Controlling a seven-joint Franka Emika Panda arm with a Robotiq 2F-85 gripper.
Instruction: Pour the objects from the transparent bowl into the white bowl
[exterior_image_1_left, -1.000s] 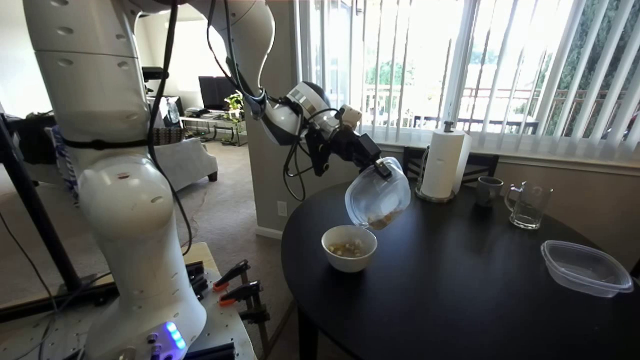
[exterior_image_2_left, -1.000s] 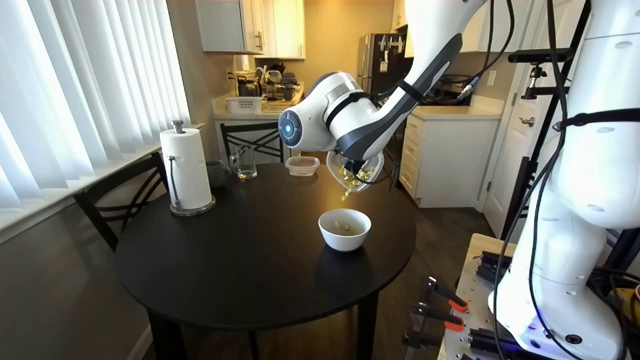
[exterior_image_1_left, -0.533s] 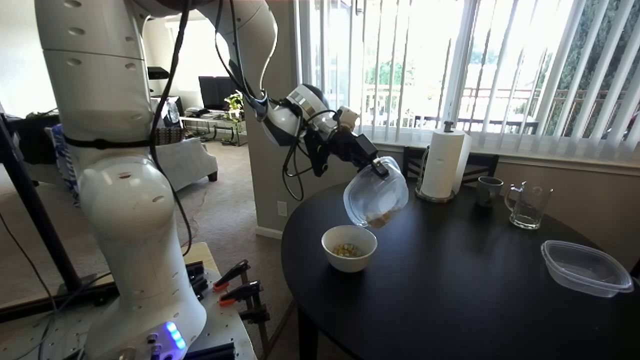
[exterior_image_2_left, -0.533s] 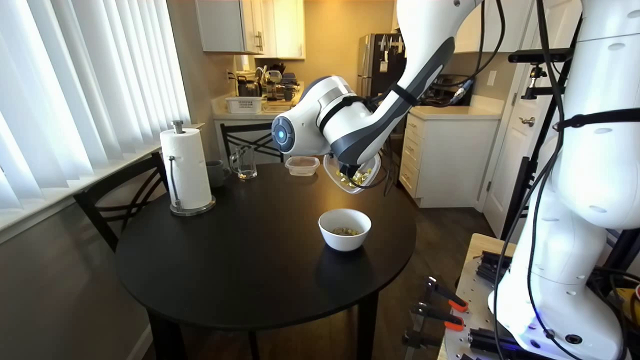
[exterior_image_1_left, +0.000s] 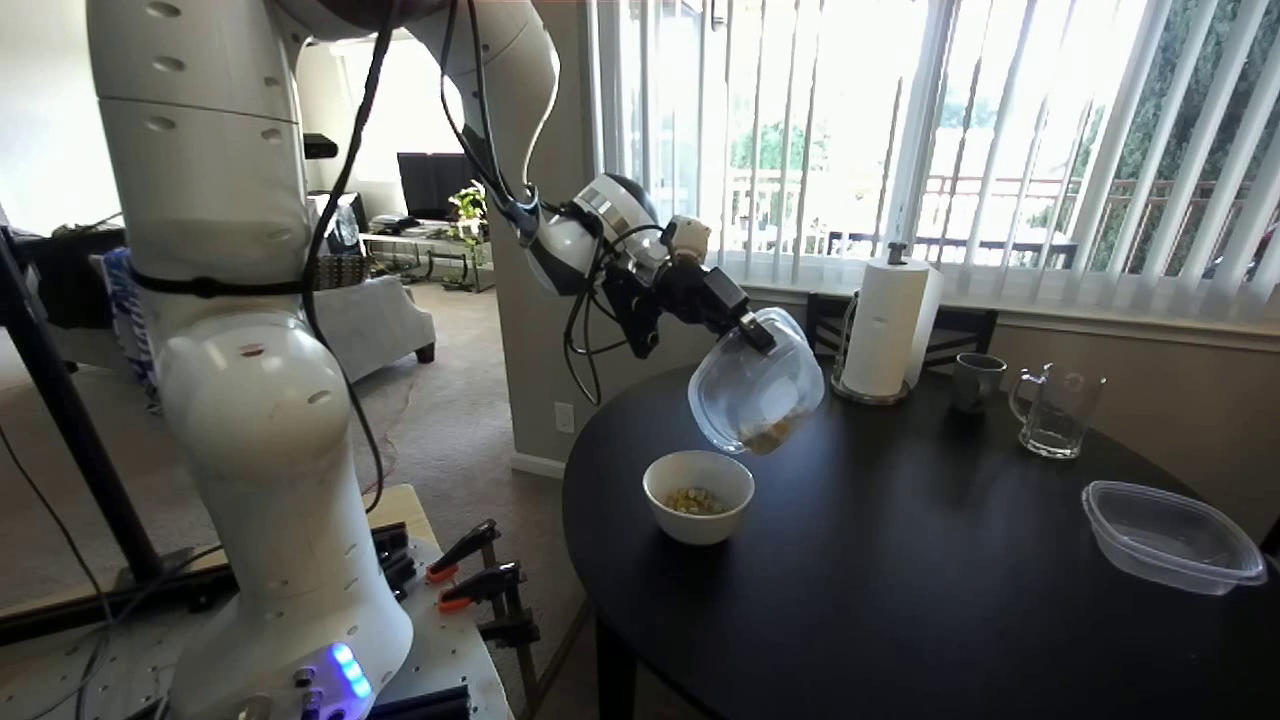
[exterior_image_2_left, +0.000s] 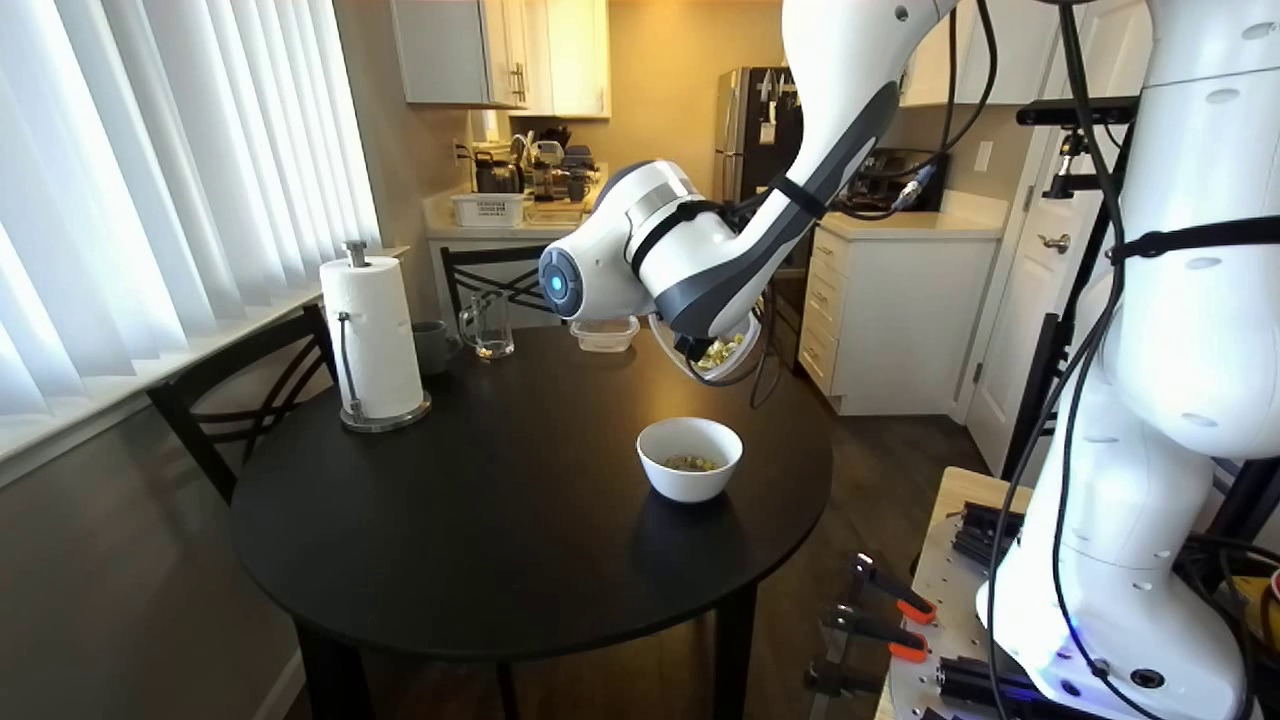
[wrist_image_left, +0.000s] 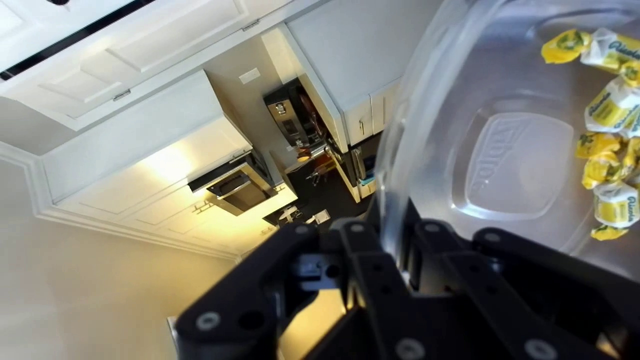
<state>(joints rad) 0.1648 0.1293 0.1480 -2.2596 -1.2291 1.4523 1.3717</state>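
Shiny plastic transparent bowl (wrist_image_left: 520, 162), smooth white bowl (exterior_image_1_left: 699, 529), glass mug (exterior_image_1_left: 1060, 412), matt paper roll (exterior_image_2_left: 375, 340)

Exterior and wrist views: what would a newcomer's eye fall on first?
Likely the tilted transparent bowl, its rim pinched in the gripper, held higher than the white bowl on the dark round table. Next, the yellow wrapped candies inside it, vivid at the wrist view's right edge; yellowish pieces also lie in the white bowl.

Round black table (exterior_image_2_left: 450, 520) got white bowl (exterior_image_1_left: 698, 528) near edge, paper towels (exterior_image_1_left: 882, 330) on stand (exterior_image_2_left: 388, 421), gray mug (exterior_image_1_left: 975, 385), glass mug (exterior_image_1_left: 1060, 412), plastic tub (exterior_image_1_left: 1160, 560).
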